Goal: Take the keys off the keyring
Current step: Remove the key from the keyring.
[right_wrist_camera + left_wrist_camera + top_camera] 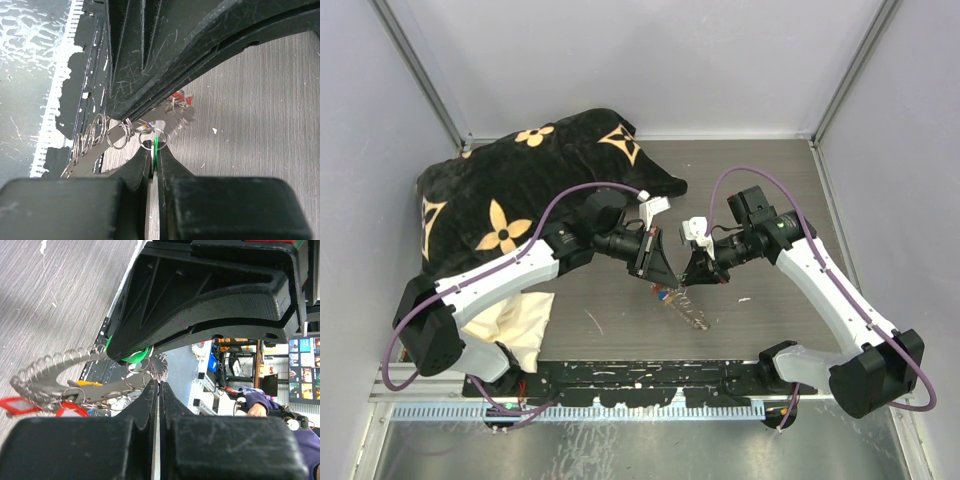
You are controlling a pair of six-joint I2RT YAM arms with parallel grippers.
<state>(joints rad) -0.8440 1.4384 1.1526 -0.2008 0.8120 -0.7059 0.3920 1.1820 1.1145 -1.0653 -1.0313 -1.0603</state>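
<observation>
My two grippers meet fingertip to fingertip above the middle of the table. My left gripper (pixel 657 266) is shut on the keyring (pixel 50 369), a silvery wire coil that hangs off to one side; its fingertips (pixel 151 390) pinch the wire among small split rings. My right gripper (pixel 688 270) is shut on the green key (pixel 156 145), gripping its plastic head edge-on, with a small ring above it. Red key heads (pixel 17 405) and a yellow one (pixel 89 383) dangle from the coil. In the top view the bunch of keys (pixel 672 296) hangs below both grippers, above the table.
A black cushion with tan flower prints (pixel 520 185) lies at the back left, and a cream cloth (pixel 515 325) lies under the left arm. A black strip (pixel 650 375) runs along the table's near edge. Small white specks (pixel 744 299) lie on the table.
</observation>
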